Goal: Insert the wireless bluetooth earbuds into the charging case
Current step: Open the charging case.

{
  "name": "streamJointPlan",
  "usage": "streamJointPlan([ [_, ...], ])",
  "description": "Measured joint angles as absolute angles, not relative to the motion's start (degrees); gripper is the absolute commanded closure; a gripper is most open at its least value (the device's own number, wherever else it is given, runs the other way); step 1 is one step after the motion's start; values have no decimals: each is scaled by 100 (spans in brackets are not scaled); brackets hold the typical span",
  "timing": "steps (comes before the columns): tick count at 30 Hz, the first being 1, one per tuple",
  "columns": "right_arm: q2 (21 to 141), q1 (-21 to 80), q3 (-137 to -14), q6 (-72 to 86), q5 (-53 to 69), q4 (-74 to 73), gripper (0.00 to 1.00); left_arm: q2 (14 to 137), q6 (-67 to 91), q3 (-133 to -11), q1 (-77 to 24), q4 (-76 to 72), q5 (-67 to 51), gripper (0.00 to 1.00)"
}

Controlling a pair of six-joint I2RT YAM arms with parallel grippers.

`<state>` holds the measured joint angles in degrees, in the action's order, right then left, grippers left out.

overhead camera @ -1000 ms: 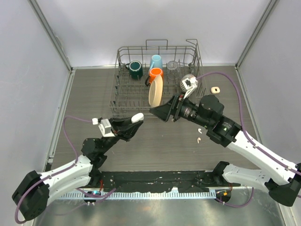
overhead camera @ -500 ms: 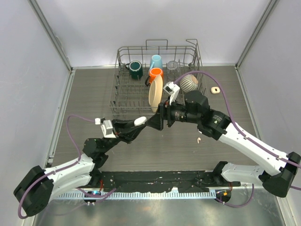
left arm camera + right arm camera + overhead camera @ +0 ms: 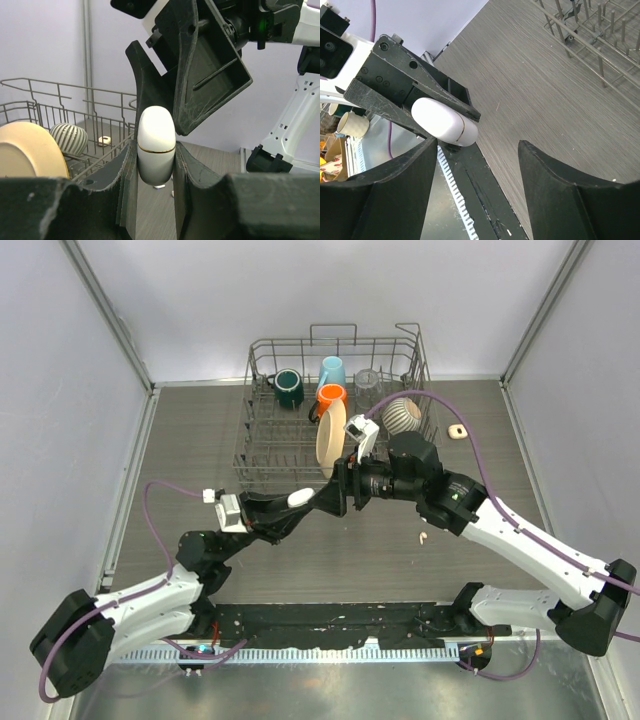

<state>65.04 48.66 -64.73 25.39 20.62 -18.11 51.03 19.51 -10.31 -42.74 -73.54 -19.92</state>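
Note:
My left gripper [image 3: 297, 500] is shut on the charging case [image 3: 299, 497], a closed white oval pod with a thin gold seam [image 3: 156, 145], held above the table in front of the rack. My right gripper [image 3: 334, 495] is open and points left at the case. In the right wrist view its jaws [image 3: 479, 150] straddle the case's rounded end [image 3: 445, 122] without touching it. One white earbud [image 3: 424, 536] lies on the table under the right forearm. The left wrist view shows two small white earbuds [image 3: 159, 187] on the table below the case.
A wire dish rack [image 3: 260, 440] stands at the back with a cream plate [image 3: 331, 435], a green mug [image 3: 289, 388], a blue mug [image 3: 332, 371], an orange mug [image 3: 332, 394] and a striped bowl [image 3: 404, 415]. A small tan ring [image 3: 457, 430] lies to its right.
My right arm has dipped a little to the case, its jaws narrowing slightly. The left gripper, still holding the case, has shifted a little.

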Motion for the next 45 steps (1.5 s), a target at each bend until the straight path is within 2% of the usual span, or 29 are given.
streamJointPlan([
  [7, 6569, 4871, -6525, 2543, 1988, -1855, 38, 5218, 1964, -1120, -4254, -7349, -2099, 100],
  [27, 6532, 4838, -6466, 3089, 2126, -1726, 38, 5286, 2106, -1210, -4145, -7378, -2521, 100],
  [32, 6528, 4703, -6449, 3385, 2058, -1181, 38, 5275, 2112, -1212, -4244, -7234, -3094, 100],
  [34, 6530, 4659, -6429, 3468, 2027, -1041, 37, 5264, 2112, -1214, -4259, -7216, -3223, 100],
  [39, 6530, 4611, -6394, 3669, 2099, -926, 24, 5164, 2038, -1214, -4263, -7118, -3157, 100],
  [45, 6401, 4447, -6305, 4066, 2204, -792, 20, 4831, 1680, -1214, -4263, -6764, -2613, 100],
])
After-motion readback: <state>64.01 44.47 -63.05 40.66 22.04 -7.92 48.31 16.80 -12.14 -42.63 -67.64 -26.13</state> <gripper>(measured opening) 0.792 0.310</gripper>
